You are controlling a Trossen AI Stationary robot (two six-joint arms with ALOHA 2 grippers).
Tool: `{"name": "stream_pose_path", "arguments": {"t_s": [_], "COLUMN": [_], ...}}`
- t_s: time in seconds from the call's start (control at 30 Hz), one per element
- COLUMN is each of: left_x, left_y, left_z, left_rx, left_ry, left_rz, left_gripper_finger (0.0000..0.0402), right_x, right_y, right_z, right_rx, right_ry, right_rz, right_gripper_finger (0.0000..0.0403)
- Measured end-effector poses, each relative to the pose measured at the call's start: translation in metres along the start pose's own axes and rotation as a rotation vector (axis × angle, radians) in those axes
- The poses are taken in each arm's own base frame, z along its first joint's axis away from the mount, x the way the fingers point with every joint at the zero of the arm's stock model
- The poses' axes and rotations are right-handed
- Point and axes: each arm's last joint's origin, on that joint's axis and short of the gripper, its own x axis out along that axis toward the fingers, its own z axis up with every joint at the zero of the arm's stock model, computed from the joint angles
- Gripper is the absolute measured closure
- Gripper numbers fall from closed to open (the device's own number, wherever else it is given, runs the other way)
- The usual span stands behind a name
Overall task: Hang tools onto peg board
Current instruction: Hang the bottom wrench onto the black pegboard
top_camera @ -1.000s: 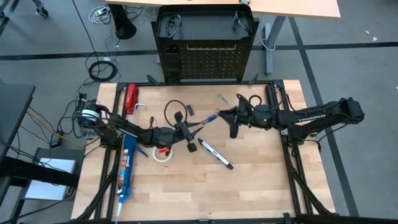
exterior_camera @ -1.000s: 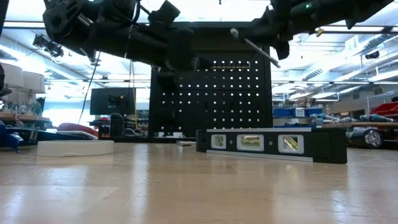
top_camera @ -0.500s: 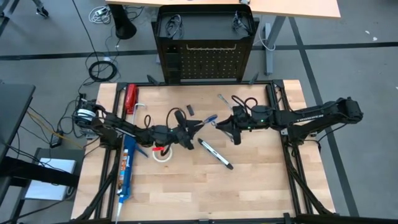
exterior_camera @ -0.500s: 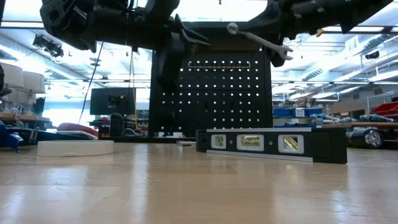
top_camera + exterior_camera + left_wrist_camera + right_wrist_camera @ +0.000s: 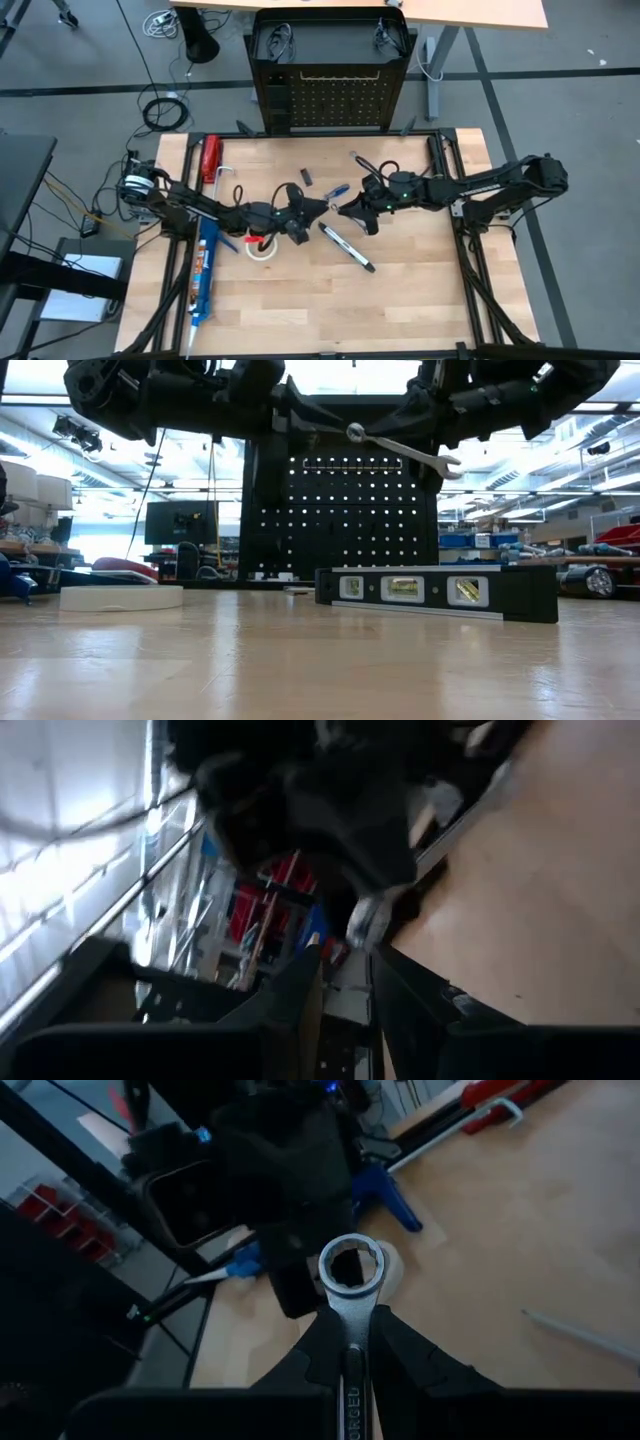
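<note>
Right gripper (image 5: pixel 350 1350) — jaws clamped on the wrench (image 5: pixel 350 1280) — has swung toward the half-open left gripper (image 5: pixel 318 207): a mid-counter handover, seemingly.

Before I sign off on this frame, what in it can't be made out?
- Left gripper, high view: too small to tell whether its fingers touch the wrench the right gripper holds.
- Left wrist view: blurred; the dark mass ahead of the fingers cannot be identified.
- Low view: both arms cut off by the top edge, and they hide part of the peg board.
- Wrench, right wrist view: its far end is cut off by the edge.
</note>
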Motion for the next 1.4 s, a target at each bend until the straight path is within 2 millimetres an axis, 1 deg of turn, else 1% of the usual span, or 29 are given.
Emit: {"name": "stream_pose_path", "arguments": {"t_s": [0.1, 0.2, 0.47, 0.67, 0.87, 1.03, 1.2, 1.33, 1.4], "left_x": [0.0, 0.0, 0.0, 0.0, 0.005, 0.012, 0.015, 0.019, 0.022], "left_y": [-0.004, -0.005, -0.002, -0.004, -0.003, 0.004, 0.005, 0.003, 0.005], "left_z": [-0.001, -0.001, 0.0, -0.001, -0.002, 0.003, 0.001, -0.002, -0.001], "left_rx": [0.044, 0.05, 0.036, 0.11, 0.106, 0.081, 0.087, 0.072, 0.067], "left_ry": [-0.006, -0.003, -0.015, -0.03, -0.025, -0.027, -0.021, -0.013, -0.021], "left_rz": [-0.045, -0.055, -0.021, -0.05, -0.081, -0.086, -0.109, -0.185, -0.204], "left_gripper_finger": [0.0302, 0.0296, 0.0265, 0.0244, 0.0244, 0.0244, 0.0244, 0.0247, 0.0258], "right_x": [0.002, 0.002, 0.003, 0.003, 0.003, 0.003, 0.003, 0.003, 0.003], "right_y": [-0.001, -0.002, -0.003, -0.003, -0.004, -0.003, -0.002, 0.0, -0.001], "right_z": [0.0, 0.001, -0.001, -0.001, -0.002, -0.003, -0.004, -0.005, -0.006], "right_rx": [0.009, 0.01, 0.021, 0.029, 0.047, 0.055, 0.05, 0.047, 0.048], "right_ry": [-0.005, -0.003, 0.012, 0.015, 0.034, 0.042, 0.048, 0.053, 0.061], "right_rz": [0.006, 0.013, 0.017, 0.014, 0.015, 0.023, 0.029, 0.034, 0.028], "right_gripper_finger": [0.036, 0.036, 0.036, 0.036, 0.036, 0.036, 0.036, 0.036, 0.036]}}
